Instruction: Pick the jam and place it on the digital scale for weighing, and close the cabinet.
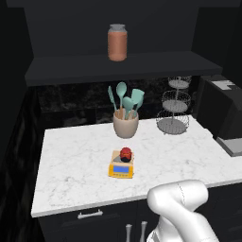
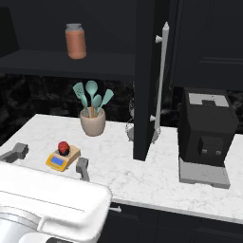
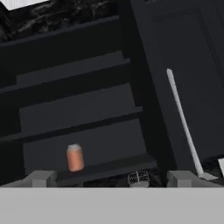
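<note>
White marble counter (image 1: 71, 175): digital scale (image 1: 121, 168), utensil cup (image 1: 125, 125), wire stand (image 1: 173, 111), coffee machine (image 2: 206, 135).

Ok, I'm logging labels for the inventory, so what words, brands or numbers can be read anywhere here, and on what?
None can be read.
Digital scale: its blue display shows no digits that can be made out.
Jam on the scale: no label visible.
Tall orange-brown jar on the cabinet shelf: plain, no label.
Coffee machine: no brand or markings legible.
Utensil cup: plain.
</note>
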